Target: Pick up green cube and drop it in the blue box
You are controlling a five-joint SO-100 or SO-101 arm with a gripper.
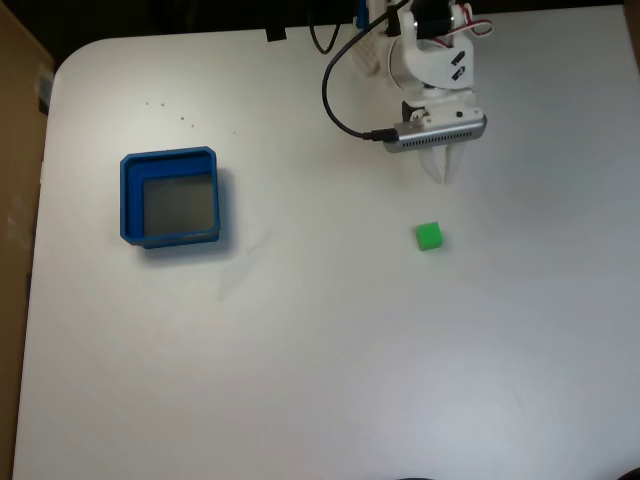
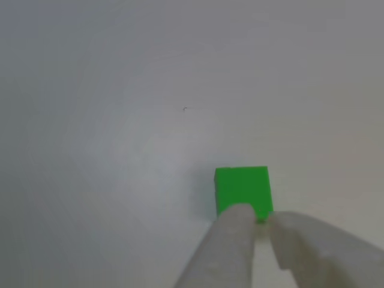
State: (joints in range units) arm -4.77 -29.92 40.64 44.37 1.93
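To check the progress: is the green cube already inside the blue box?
No, in the fixed view the green cube lies on the bare white table, far to the right of the blue box, whose grey floor holds nothing.

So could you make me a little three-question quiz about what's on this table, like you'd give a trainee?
1. True or false: the green cube already lies inside the blue box.
2. In the fixed view, the cube lies on which side of the box? A) left B) right C) on top of it
3. Fill in: the white table carries a cube whose colour is ____.

Key:
1. False. The cube sits on the bare table, apart from the box, and the gripper is near it without holding it.
2. B.
3. Green. In the other view the cube shows just beyond the gripper's fingertips.
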